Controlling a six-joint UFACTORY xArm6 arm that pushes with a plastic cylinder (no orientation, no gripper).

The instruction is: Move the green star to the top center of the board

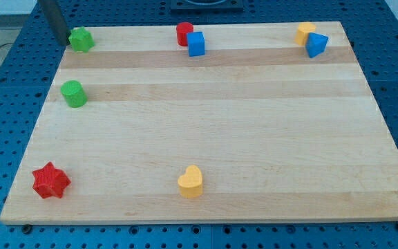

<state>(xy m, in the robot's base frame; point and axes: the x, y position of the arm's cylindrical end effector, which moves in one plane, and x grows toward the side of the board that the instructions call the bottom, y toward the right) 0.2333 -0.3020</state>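
Observation:
The green star lies at the board's top left corner. My tip stands just to the left of it, close to or touching its left side; the dark rod rises from there to the view's top. A red cylinder and a blue cube sit together at the top center of the wooden board.
A green cylinder sits at the left, below the star. A red star lies at the bottom left. A yellow heart lies at the bottom center. A yellow block and a blue block sit at the top right.

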